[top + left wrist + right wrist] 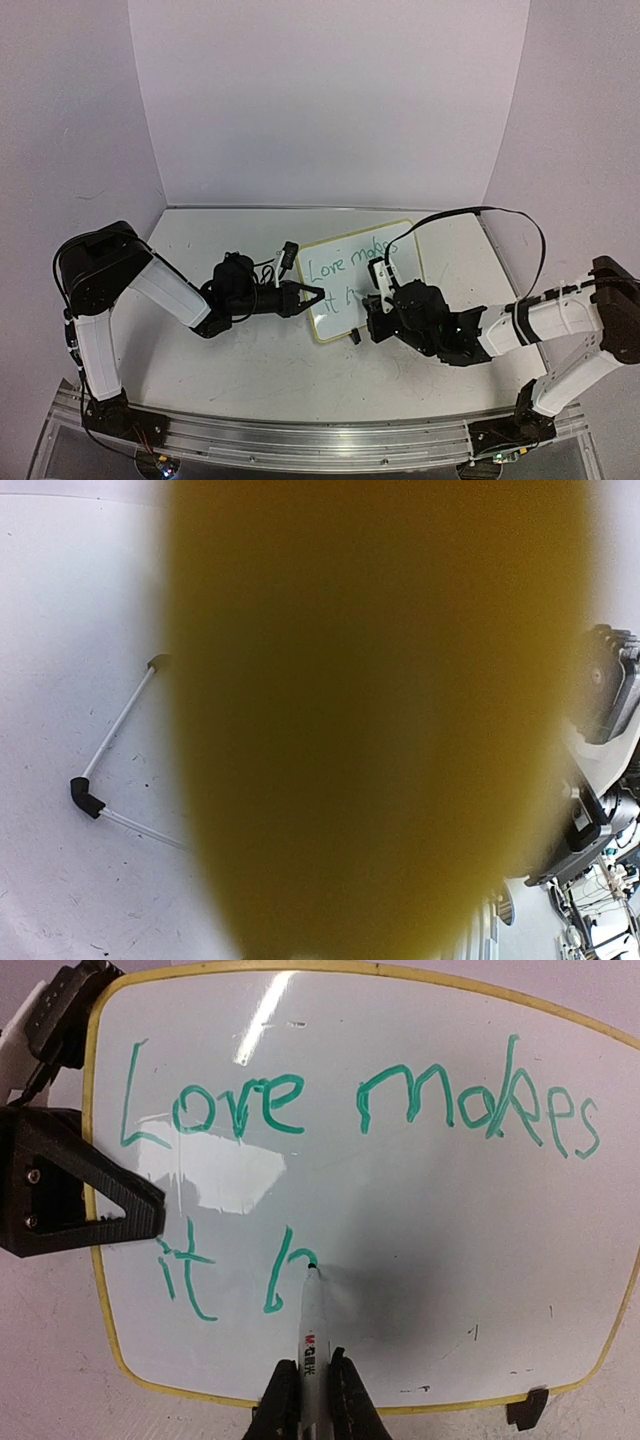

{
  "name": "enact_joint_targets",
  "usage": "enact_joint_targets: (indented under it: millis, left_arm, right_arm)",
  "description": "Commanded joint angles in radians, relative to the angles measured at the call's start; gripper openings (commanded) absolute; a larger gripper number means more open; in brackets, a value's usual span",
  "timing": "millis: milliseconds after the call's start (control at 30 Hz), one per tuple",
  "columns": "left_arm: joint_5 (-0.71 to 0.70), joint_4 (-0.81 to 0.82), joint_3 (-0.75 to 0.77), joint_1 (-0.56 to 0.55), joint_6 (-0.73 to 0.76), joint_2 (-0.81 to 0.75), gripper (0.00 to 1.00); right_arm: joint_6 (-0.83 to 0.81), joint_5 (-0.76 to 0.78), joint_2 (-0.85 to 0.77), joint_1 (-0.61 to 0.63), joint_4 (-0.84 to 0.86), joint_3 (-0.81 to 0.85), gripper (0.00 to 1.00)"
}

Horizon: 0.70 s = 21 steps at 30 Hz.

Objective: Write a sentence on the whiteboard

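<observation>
White counter [250,370] is carrying the yellow-framed rectangular whiteboard [335,322] centrally; green writing [235,1110] is showing clearly in right wrist and top external views. Left arm [175,295] is stretching low, left jaws closed, resting on its left edge; right arm [530,320] is reaching low, right jaws gripping white marker [312,1335].

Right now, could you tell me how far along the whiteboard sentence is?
Done: "Love makes it" stands in green on the whiteboard. In hand: the right gripper holds the marker at an "h"; the left gripper clamps the board's edge. Left: the rest.
</observation>
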Motion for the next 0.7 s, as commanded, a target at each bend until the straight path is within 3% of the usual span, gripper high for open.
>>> enact_joint_targets:
  millis: [0, 667]
  left_arm:
    - [-0.039, -0.064, -0.001, 0.026, -0.027, 0.032, 0.00]
    - [-0.040, -0.065, -0.007, 0.026, -0.027, 0.029, 0.00]
  right_arm:
    - [0.029, 0.000, -0.014, 0.015, -0.030, -0.020, 0.00]
    - [0.017, 0.002, -0.067, 0.025, 0.035, -0.015, 0.00]
